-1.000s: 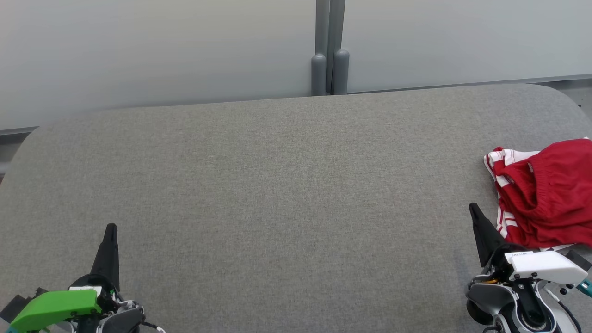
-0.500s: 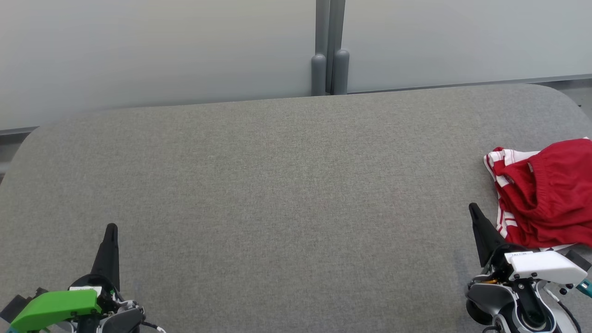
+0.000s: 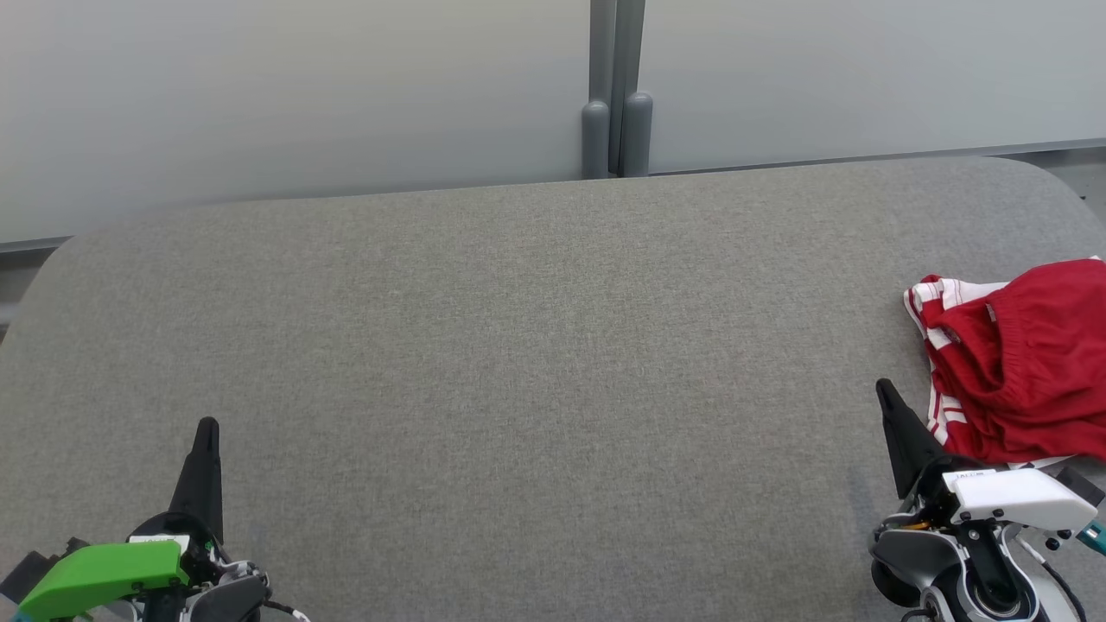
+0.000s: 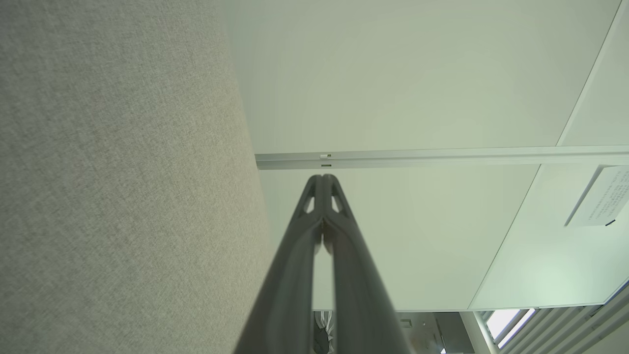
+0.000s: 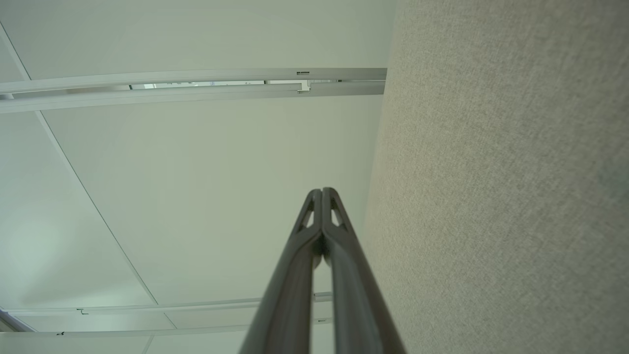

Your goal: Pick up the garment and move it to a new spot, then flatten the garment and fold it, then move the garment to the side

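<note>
Lying folded, red garment [image 3: 1028,363]; notice [image 4: 597,196] illegible

You have a red garment [image 3: 1020,371] at the right edge of the bench [image 3: 536,345], with white stripes along its left side and a plain red gathered band. The bench is a flecked mid-grey fabric, even all over. Your left gripper [image 3: 207,425] has 2 dark grey fingers and a bright green cover [image 3: 104,574]. Your right gripper [image 3: 882,384] has 2 dark grey fingers and a white cover [image 3: 1020,497]. Behind the bench, the wall panels [image 3: 302,95] are pale grey-white, and the post [image 3: 616,86] between them is darker grey.
</note>
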Motion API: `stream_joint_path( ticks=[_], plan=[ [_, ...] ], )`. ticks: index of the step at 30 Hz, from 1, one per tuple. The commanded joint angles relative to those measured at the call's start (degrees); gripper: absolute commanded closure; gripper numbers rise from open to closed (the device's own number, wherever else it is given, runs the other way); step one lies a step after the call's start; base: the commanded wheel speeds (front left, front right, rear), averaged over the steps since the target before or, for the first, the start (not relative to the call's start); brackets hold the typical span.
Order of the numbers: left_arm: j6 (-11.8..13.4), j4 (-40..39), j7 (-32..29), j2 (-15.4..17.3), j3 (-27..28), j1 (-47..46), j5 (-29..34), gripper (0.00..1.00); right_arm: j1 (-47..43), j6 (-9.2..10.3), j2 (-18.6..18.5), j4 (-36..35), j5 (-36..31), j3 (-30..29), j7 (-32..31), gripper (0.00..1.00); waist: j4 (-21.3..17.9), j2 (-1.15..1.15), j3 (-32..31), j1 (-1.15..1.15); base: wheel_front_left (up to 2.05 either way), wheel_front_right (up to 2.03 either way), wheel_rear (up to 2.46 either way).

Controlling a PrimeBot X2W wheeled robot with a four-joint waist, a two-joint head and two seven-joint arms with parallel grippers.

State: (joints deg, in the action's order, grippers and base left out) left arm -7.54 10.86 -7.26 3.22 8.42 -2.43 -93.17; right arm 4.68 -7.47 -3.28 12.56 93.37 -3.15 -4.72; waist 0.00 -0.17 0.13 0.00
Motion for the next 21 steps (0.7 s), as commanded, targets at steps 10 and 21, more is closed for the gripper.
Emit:
stream_joint_path(
  ticks=[10, 21],
  plan=[
    [-0.1, -0.1, -0.2, 0.0, 0.2, -0.8, 0.2, 1.00, 0.3, -0.04, 0.0, 0.1, -0.3, -0.3, -0.2, 1.00, 0.0, 0.17, 0.0, 0.00, 0.00, 0.00, 0.00],
    [-0.1, -0.1, -0.3, -0.1, 0.3, -0.8, 0.3, 1.00, 0.3, -0.04, 0.0, 0.1, -0.4, -0.3, -0.3, 1.00, 0.0, 0.17, 0.0, 0.00, 0.00, 0.00, 0.00]
  ],
)
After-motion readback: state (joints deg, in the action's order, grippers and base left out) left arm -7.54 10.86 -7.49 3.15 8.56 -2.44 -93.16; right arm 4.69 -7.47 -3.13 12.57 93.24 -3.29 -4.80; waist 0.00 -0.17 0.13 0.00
